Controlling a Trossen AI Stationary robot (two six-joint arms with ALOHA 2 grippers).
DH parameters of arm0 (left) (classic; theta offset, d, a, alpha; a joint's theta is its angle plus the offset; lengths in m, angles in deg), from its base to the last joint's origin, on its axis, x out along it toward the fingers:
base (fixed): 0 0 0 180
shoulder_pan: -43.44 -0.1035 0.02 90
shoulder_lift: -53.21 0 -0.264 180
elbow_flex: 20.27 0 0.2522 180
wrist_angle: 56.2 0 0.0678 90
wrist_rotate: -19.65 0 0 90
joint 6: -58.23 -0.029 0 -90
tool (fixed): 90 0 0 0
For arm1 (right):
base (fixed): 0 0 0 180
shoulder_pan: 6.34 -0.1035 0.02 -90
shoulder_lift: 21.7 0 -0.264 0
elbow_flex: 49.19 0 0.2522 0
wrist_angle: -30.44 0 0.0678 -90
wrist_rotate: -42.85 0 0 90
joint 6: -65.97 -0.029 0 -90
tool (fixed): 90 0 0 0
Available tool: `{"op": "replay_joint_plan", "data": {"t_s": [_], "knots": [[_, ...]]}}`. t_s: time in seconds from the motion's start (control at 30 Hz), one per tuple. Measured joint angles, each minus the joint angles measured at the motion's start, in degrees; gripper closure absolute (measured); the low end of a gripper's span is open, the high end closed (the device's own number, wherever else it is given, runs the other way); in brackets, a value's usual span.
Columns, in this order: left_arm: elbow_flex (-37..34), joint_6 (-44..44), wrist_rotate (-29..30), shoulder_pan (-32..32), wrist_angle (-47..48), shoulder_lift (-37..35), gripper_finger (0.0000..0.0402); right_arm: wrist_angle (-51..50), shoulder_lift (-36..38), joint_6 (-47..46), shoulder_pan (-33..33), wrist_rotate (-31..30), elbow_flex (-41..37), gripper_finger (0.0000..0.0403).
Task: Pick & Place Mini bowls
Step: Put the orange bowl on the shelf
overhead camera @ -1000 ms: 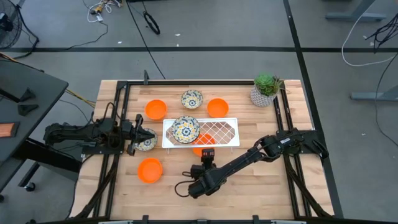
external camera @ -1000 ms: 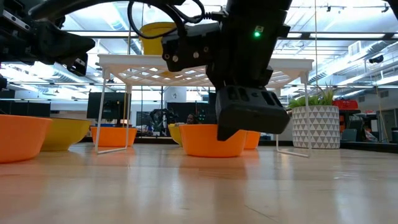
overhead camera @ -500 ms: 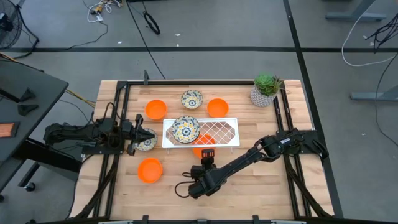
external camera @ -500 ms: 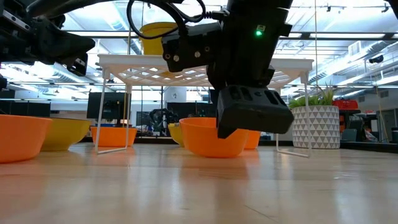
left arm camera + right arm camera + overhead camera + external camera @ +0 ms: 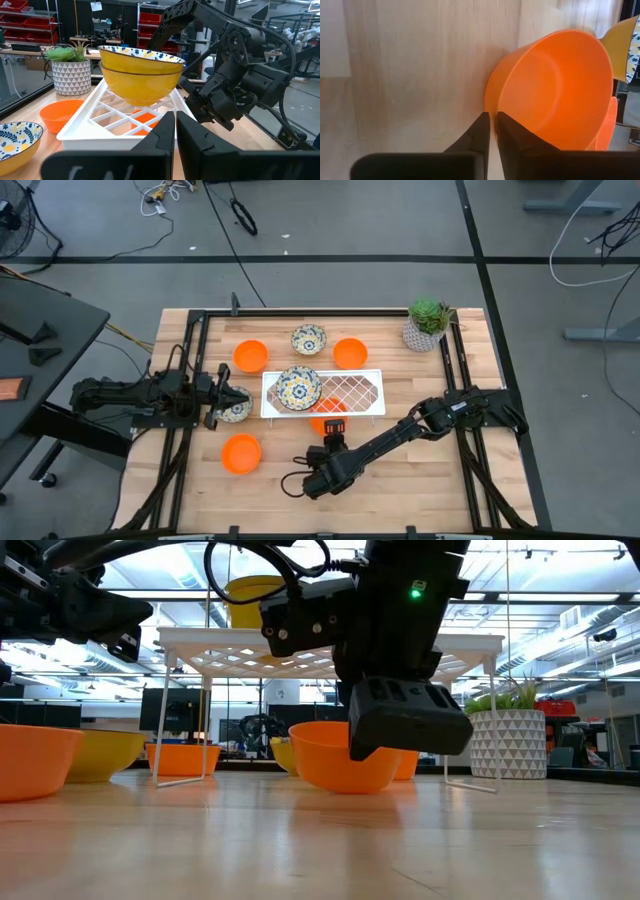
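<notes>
The right gripper [image 5: 493, 131] has just pinched shut on the orange bowl's [image 5: 555, 90] rim, tipping it; lifting looks next. The left gripper [image 5: 176, 131] waits, fingers together.

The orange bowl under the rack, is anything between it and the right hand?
Nothing visible. The right hand is already pinching the rim of the orange bowl, which sits tilted under the white rack.

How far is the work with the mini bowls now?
Done: two floral bowls sit stacked on the white rack. In hand: the right end effector pinches the rim of an orange bowl, tilted beside the rack. Left: three orange bowls and two floral ones remain on the table; the left end effector waits shut.
</notes>
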Motion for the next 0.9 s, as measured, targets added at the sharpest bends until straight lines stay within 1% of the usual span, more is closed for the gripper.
{"op": "replay_joint_plan", "data": {"t_s": [0.27, 0.7, 0.9], "knots": [[-0.01, 0.00, 0.00, -0.01, 0.00, 0.00, 0.0378, 0.01, 0.00, 0.04, 0.00, 1.41, 0.00, 0.0397], [0.00, 0.02, 0.00, -0.02, 0.00, 0.00, 0.0378, -0.06, 0.00, 0.51, -0.06, 1.87, 0.00, 0.0402], [0.00, 0.00, 0.00, 0.00, -0.02, 0.00, 0.0378, -0.49, 1.56, 1.27, -0.33, 2.02, -0.02, 0.0402]]}}
